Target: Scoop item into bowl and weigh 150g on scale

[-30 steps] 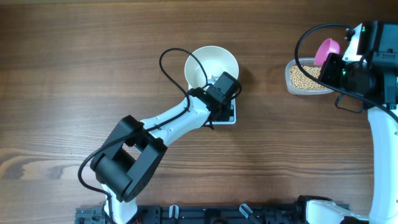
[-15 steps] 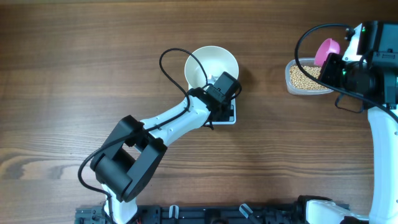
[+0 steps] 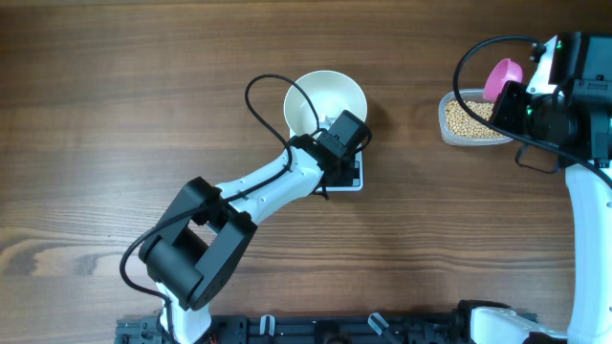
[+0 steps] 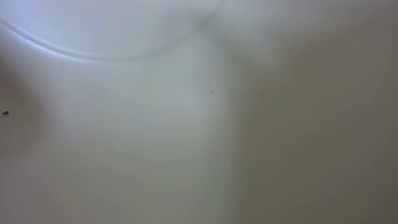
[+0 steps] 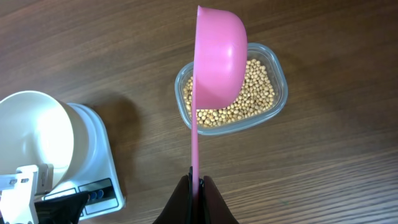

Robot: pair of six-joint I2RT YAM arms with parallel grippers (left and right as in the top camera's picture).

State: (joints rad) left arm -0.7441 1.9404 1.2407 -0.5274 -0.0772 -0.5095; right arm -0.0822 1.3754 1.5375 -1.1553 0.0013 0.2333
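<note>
The beans (image 5: 252,93) lie in a clear tub (image 5: 278,87) on the right of the table (image 3: 143,96). None show in the white bowl (image 3: 320,96), which sits on the scale (image 5: 93,168) near the centre. Over the last second nothing has shifted: both arms and every object hold the same places, so this is judged a pause before the first scoop, with no weighing begun.

The right gripper (image 5: 196,183) is closed on the thin handle of the pink scoop (image 5: 217,56). The scoop is raised above the tub's left part, its cup turned on edge and no beans visible in it. The left gripper (image 3: 337,143) is closed at the scale's front button panel. Its own camera shows only blurred white, so whether it presses a button cannot be told.

Bare wood lies open between tub and bowl. The bowl's far and right rims are unobstructed, while a black cable (image 3: 263,86) loops just beside its left rim.
</note>
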